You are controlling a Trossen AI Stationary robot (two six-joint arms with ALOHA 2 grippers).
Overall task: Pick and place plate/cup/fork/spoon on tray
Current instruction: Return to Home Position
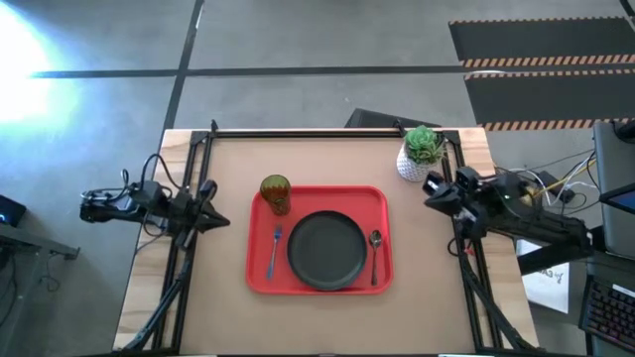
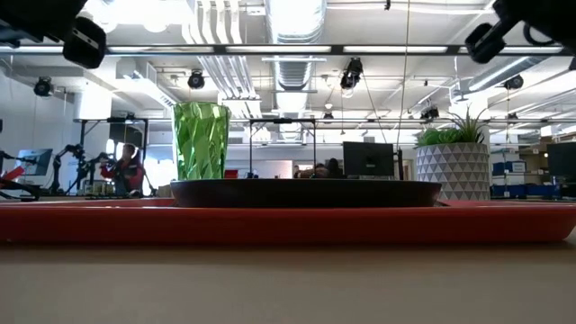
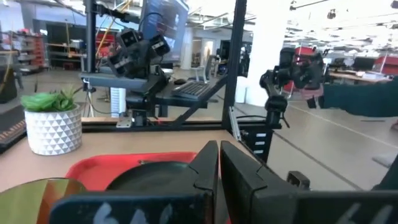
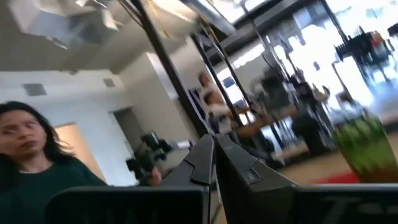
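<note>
Both sets of jaws are pinched together, holding nothing. The left gripper (image 3: 219,149) hangs off the tray's (image 1: 260,278) 9 o'clock edge, and the right gripper (image 4: 214,144) is off its 2 o'clock corner. Neither touches it. On the red tray the plate (image 1: 326,250) sits dead centre, fork (image 1: 274,250) at its 9, spoon (image 1: 375,253) at its 3, cup (image 1: 275,193) upright at 11. The plant pot (image 1: 417,159) is at 1, off the tray.

Red tray (image 1: 319,281) – black plate (image 1: 326,249) – green cup (image 1: 275,191)
</note>
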